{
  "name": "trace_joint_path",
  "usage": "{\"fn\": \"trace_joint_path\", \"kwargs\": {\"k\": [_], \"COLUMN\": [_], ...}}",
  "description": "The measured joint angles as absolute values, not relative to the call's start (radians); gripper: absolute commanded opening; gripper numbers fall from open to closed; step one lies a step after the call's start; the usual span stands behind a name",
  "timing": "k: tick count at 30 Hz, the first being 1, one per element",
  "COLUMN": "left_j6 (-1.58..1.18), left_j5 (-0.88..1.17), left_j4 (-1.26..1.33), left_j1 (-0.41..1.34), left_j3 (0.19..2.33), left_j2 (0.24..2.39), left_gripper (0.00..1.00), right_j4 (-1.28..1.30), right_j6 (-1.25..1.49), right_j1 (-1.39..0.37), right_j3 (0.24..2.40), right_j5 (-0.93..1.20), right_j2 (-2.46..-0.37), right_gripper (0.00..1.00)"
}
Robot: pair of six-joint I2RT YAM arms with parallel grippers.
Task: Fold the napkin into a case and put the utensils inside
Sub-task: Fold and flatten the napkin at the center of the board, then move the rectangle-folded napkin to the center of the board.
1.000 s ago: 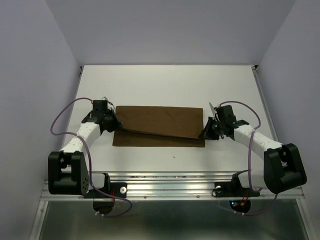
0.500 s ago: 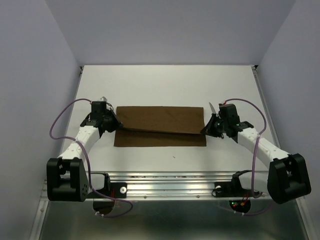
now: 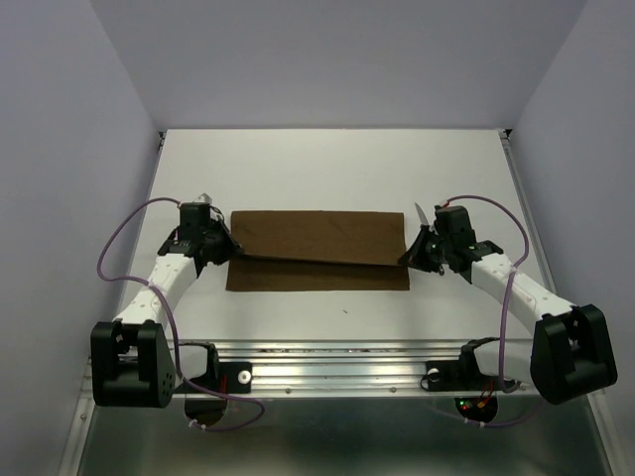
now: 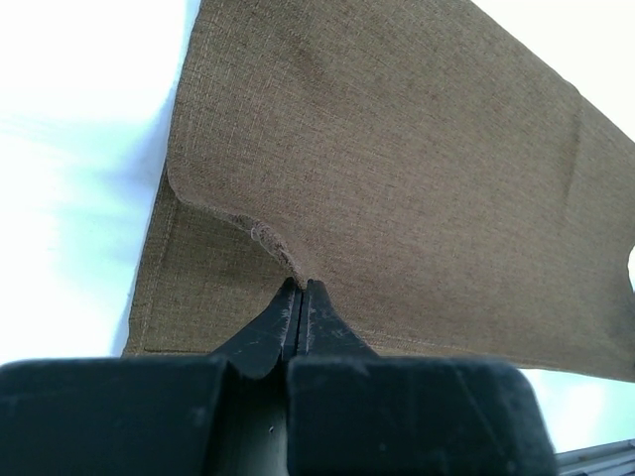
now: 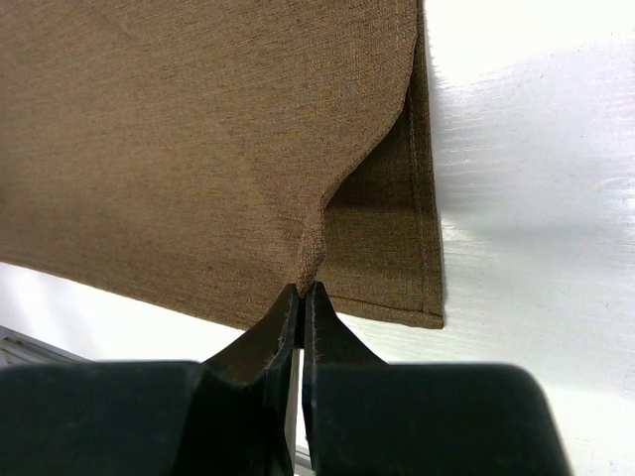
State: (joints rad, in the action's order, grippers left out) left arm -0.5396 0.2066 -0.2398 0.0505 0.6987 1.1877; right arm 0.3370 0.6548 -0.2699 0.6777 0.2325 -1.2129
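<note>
I have the napkin point(image 3: 317, 250) lying mid-worktop as a wide, shallow rectangle, its long axis running left to right, parallel to the near rail point(image 3: 337, 349). Its far edge is straight. Along the near side a strip of the lower layer shows beneath the upper layer, whose free edge slants slightly across it.

The left jaws are pressed together on that upper layer at the napkin's left end, with the cloth puckered up into a small peak at the tips point(image 4: 301, 288). The right jaws are closed the same way on the upper layer at the right end point(image 5: 301, 290). In both wrist views the lower layer's hemmed corner lies flat on the worktop point(image 3: 327, 164) under the lifted cloth.

Beyond the far edge there is a broad stretch of bare white surface up to the back wall. A narrower bare band lies between the near edge and the rail. At either end the left arm point(image 3: 164, 270) and right arm point(image 3: 501, 276) fill the side margins.
</note>
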Motion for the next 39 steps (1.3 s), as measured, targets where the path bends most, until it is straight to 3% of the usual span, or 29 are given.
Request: {"fn": "trace_joint_path", "kwargs": {"k": [1,2,4,5,7,8,9,11,12,17,19,23,27,31,35,39], "left_j6": [-0.540,-0.540,-0.541,-0.541,-0.550,-0.549,-0.551,-0.551,-0.553,-0.533,-0.523,-0.514,-0.516,-0.525,-0.553,-0.598], "left_j5": [0.206,0.206,0.205,0.205,0.204,0.202,0.201,0.195,0.191,0.148,0.131,0.122,0.113,0.096,0.050,-0.008], "left_j4": [-0.243,-0.246,-0.252,-0.260,-0.273,-0.282,-0.295,-0.312,-0.328,-0.392,-0.396,-0.391,-0.393,-0.397,-0.406,-0.424], "left_j1": [0.051,0.051,0.052,0.059,0.066,0.069,0.072,0.072,0.073,0.073,0.073,0.073,0.073,0.073,0.074,0.079], "left_j3": [0.698,0.698,0.698,0.698,0.698,0.698,0.698,0.698,0.703,0.778,0.814,0.849,0.850,0.840,0.807,0.772], "left_j2": [1.188,1.187,1.186,1.186,1.184,1.179,1.169,1.148,1.137,1.118,1.119,1.155,1.214,1.254,1.271,1.276], "left_gripper": [0.00,0.05,0.21,0.38,0.54,0.69,0.75,0.92,0.94,0.95,0.93,0.78,0.72,0.68,0.56,0.56], "right_j4": [0.337,0.337,0.337,0.337,0.342,0.344,0.348,0.356,0.359,0.397,0.406,0.413,0.413,0.421,0.426,0.433], "right_j6": [0.655,0.656,0.656,0.659,0.663,0.659,0.659,0.656,0.657,0.650,0.645,0.640,0.644,0.649,0.655,0.655], "right_j1": [-0.270,-0.270,-0.270,-0.270,-0.270,-0.270,-0.270,-0.270,-0.270,-0.270,-0.270,-0.276,-0.309,-0.361,-0.390,-0.395], "right_j3": [0.678,0.678,0.676,0.674,0.671,0.670,0.670,0.670,0.670,0.671,0.671,0.672,0.672,0.673,0.673,0.672], "right_j5": [0.231,0.228,0.224,0.220,0.215,0.208,0.207,0.200,0.196,0.140,0.116,0.099,0.087,0.069,0.061,0.043], "right_j2": [-1.213,-1.213,-1.213,-1.213,-1.213,-1.213,-1.213,-1.213,-1.213,-1.185,-1.161,-1.161,-1.172,-1.205,-1.229,-1.229], "right_gripper": [0.01,0.06,0.25,0.44,0.58,0.65,0.78,0.87,0.91,0.96,0.91,0.79,0.65,0.64,0.62,0.61]}}
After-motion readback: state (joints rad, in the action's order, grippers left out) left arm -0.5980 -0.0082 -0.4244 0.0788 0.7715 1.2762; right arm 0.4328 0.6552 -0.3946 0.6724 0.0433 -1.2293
